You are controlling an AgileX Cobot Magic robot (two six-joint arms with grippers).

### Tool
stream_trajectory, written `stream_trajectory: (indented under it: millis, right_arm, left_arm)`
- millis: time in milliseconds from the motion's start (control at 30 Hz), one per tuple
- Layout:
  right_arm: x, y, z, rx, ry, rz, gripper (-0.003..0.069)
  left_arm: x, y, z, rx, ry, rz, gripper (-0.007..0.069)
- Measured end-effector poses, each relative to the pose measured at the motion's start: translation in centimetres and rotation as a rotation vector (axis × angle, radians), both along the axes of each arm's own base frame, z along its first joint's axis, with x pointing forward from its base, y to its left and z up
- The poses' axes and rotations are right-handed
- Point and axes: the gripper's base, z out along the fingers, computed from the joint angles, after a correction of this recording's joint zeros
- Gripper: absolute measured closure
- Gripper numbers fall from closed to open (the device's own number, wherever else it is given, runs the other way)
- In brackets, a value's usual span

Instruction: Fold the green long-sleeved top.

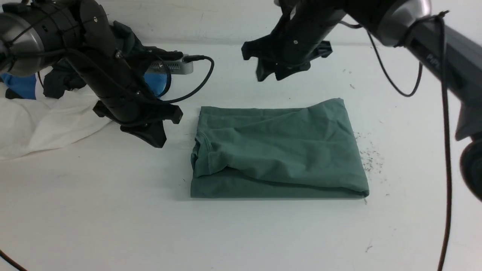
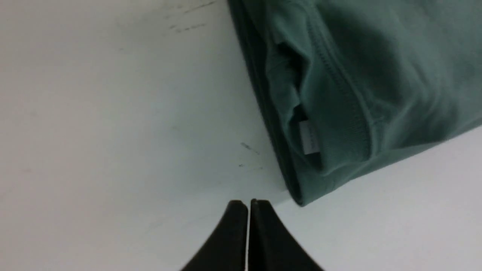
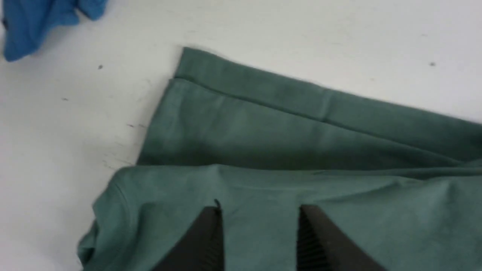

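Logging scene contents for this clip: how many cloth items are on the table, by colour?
Green: 1, green long-sleeved top
Blue: 1, blue garment
Dark: 1, dark charcoal garment
White: 1, white cloth
Total: 4

The place reads as a robotics lab bench. A bare white table (image 1: 113, 226), scuffed and flecked with dark lint (image 1: 371, 156), runs back to a plain white wall (image 1: 211, 19). Two black robot arms, the left arm (image 1: 113, 90) and the right arm (image 1: 301, 34), reach over it, trailing loose black cables (image 1: 447, 150). A small silver camera (image 1: 171, 67) with a lead plugged in is mounted on the left arm's wrist; at the back left lies a heap of a white cloth (image 1: 41, 120), a blue garment (image 1: 22, 84) and a dark garment (image 1: 64, 79). The green long-sleeved top (image 1: 278, 150) lies folded mid-table.
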Motion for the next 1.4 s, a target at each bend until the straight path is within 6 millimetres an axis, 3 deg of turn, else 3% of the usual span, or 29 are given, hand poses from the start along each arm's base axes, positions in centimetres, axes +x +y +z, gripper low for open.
stream_trajectory:
  millis: [67,133,233,300,433,533,633,833,1033,1133,1267,1300,1367,1400]
  right_arm:
    - [-0.8,-0.7,-0.5,-0.038,0.031,0.009,0.0608]
    - [-1.5,-1.4,-1.5,-0.069,0.081,0.011,0.0652]
    - [-2.2,-2.1,-2.7,-0.09,0.138,0.004,0.0667]
    - [-2.7,-2.7,-4.4,-0.111,0.203,0.003,0.0673]
    - [-3.1,-2.9,-6.0,-0.133,0.254,0.007,0.0673]
    - [-3.6,-3.4,-7.8,-0.158,0.307,0.005,0.0673]
    - [-3.7,-4.8,-9.7,-0.178,0.368,-0.024,0.0673]
    - [-2.8,-8.3,-12.8,-0.181,0.463,-0.118,0.0673]
    - [-2.4,-9.3,-13.3,-0.163,0.479,-0.143,0.0673]
    - [-2.3,-9.5,-13.3,-0.158,0.479,-0.142,0.0673]
    - [-2.2,-9.7,-13.3,-0.159,0.475,-0.131,0.0673]
    - [-2.2,-9.7,-13.2,-0.157,0.474,-0.13,0.0673]
    - [-2.3,-9.7,-12.9,-0.155,0.468,-0.119,0.0673]
    - [-2.4,-9.7,-12.9,-0.155,0.467,-0.118,0.0673]
  left_arm:
    - [0.0,-0.5,0.2,-0.053,-0.01,-0.026,0.0629]
    - [0.0,-1.1,0.4,-0.112,-0.026,-0.042,0.0629]
    - [0.2,-1.8,0.7,-0.164,-0.06,-0.068,0.0629]
    - [0.3,-3.6,0.9,-0.217,-0.118,-0.107,0.0629]
    - [0.5,-6.2,-0.1,-0.242,-0.148,-0.142,0.0629]
    - [0.7,-8.4,-3.1,-0.231,-0.098,-0.16,0.0629]
    - [1.1,-8.4,-5.4,-0.198,-0.041,-0.137,0.0629]
    - [1.4,-7.2,-7.8,-0.079,0.034,-0.108,0.0629]
    - [1.1,-6.7,-8.7,-0.021,0.102,-0.09,0.0629]
    - [0.9,-6.6,-8.0,-0.016,0.098,-0.095,0.0629]
    - [1.5,-5.8,-3.6,-0.036,-0.003,-0.055,0.0629]
    - [1.6,-5.7,-3.3,-0.039,-0.01,-0.049,0.0629]
    - [3.1,-4.4,0.0,-0.077,-0.097,0.033,0.0629]
    - [3.3,-4.2,0.5,-0.082,-0.11,0.045,0.0629]
